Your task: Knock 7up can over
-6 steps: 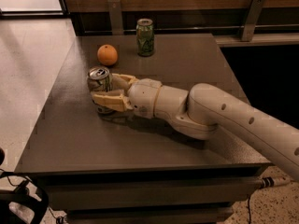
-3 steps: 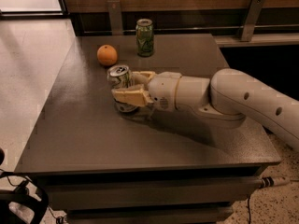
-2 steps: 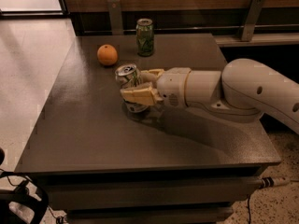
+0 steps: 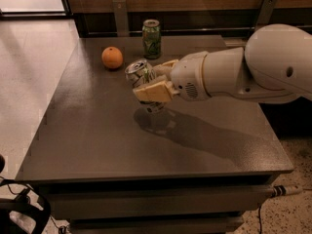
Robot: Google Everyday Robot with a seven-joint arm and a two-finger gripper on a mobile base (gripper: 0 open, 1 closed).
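Observation:
The 7up can (image 4: 141, 73) is pale silver-white with a shiny top. It is tilted, top leaning toward the left, and held above the dark table (image 4: 97, 126). My gripper (image 4: 152, 80) reaches in from the right and is shut on the can, one tan finger (image 4: 151, 92) in front of it and one behind. The can's middle is hidden behind the front finger. Its shadow lies on the table just below.
A darker green can (image 4: 151, 38) stands upright at the table's back edge. An orange (image 4: 112, 57) lies to its left, close to the held can. My large white arm (image 4: 253, 72) spans the right side of the table.
My gripper has carried the 7up can to the right across the table and lifted it, and the can now leans more.

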